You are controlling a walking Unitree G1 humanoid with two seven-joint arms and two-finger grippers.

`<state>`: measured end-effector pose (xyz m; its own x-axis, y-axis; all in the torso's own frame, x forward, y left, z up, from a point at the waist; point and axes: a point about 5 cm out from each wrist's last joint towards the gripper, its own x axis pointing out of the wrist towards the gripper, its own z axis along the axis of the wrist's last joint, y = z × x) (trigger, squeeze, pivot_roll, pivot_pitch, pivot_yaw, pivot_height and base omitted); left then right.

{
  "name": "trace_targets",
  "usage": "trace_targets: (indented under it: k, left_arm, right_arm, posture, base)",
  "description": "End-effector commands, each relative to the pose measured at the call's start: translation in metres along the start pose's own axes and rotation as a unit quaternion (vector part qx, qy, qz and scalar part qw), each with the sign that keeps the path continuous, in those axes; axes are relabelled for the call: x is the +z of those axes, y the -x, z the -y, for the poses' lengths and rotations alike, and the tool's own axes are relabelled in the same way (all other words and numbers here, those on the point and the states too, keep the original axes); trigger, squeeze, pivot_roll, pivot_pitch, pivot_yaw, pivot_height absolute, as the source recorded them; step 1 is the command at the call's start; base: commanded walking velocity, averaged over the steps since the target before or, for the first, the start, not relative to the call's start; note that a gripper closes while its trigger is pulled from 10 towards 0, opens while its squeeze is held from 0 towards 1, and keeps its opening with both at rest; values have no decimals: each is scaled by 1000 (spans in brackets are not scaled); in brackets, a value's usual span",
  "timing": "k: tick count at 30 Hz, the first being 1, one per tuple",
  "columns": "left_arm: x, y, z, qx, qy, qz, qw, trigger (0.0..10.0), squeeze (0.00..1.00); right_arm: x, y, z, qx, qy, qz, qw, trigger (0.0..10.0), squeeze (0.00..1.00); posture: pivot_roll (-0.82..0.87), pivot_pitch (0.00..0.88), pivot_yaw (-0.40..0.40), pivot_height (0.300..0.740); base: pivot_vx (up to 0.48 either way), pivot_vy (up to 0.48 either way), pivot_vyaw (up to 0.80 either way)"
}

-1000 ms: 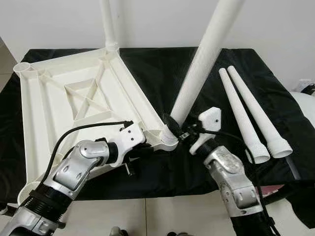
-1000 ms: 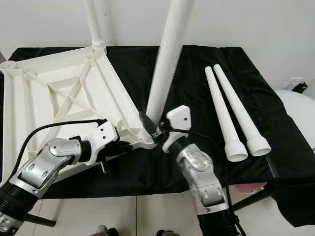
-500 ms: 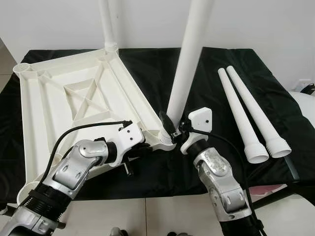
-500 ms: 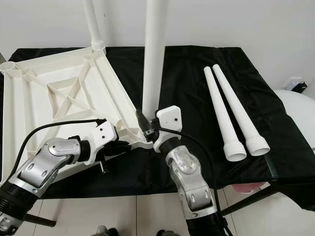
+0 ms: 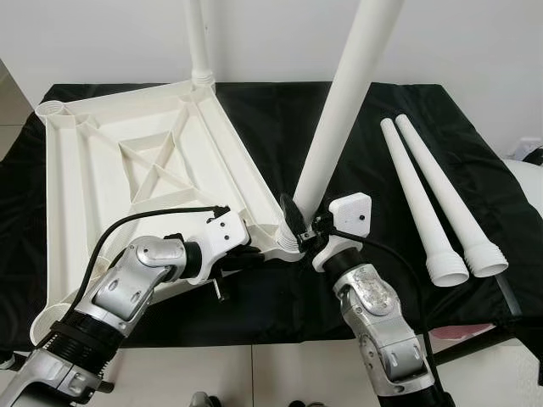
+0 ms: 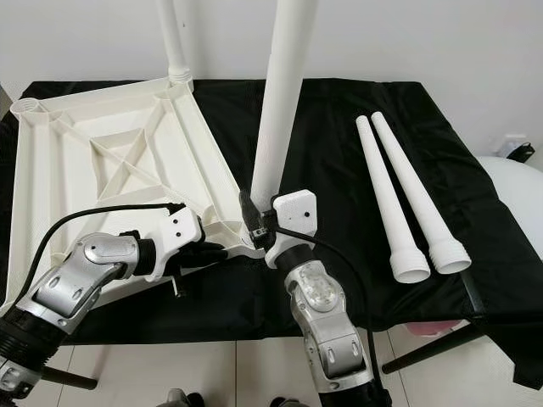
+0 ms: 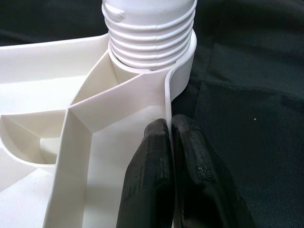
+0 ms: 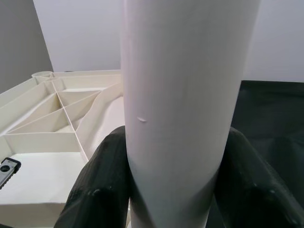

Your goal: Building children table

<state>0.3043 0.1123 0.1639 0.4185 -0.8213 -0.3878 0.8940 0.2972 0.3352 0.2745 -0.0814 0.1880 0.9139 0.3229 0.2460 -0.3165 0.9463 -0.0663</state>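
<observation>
A white plastic table top [image 5: 110, 178] lies upside down on a black cloth, ribs up. One white leg [image 5: 200, 51] stands in its far corner socket. A second white leg [image 5: 335, 127] stands nearly upright with its threaded end [image 7: 149, 35] in the near corner socket [image 5: 288, 242]. My right gripper [image 5: 299, 227] is shut on this leg just above the socket; its fingers [image 8: 102, 180] flank the leg [image 8: 185, 109]. My left gripper [image 7: 172, 156] is shut on the table top's rim wall [image 7: 167, 102] beside that socket.
Two loose white legs [image 5: 433, 199] lie side by side on the cloth to the right. The black-covered work table [image 5: 475, 153] ends just before my arms; tiled floor shows below. A white wall rises behind.
The leg in my right gripper has swung from tilted right to near upright, then slightly right again. The camera has shifted a little. My left gripper keeps its hold on the rim.
</observation>
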Motion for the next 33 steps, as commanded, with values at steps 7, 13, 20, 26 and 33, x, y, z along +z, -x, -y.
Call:
trace_targets:
  k: [7,13,20,26,33]
  left_arm:
    - [0,5,-10,39,-3,-3,999,0,0]
    - [1,2,-10,44,3,2,999,0,0]
    - [3,-1,-10,46,5,6,999,0,0]
    - [2,-1,-12,49,5,5,999,0,0]
    - [4,-3,-14,53,5,8,999,0,0]
  right_arm:
    - [-70,20,35,-154,25,-219,963,10000,0]
    - [-68,19,35,-165,25,-213,963,10000,0]
    - [-68,23,27,-162,48,-202,965,10000,0]
    - [-69,27,25,-148,65,-216,963,10000,0]
    - [-74,31,36,-184,88,-268,942,10000,0]
  posture:
    - [16,157,6,740]
    - [14,157,6,740]
    - [14,163,4,740]
    - [10,167,5,740]
    - [8,170,4,740]
  base:
    - [0,0,0]
    - [0,0,0]
    - [0,0,0]
    - [0,0,0]
    - [0,0,0]
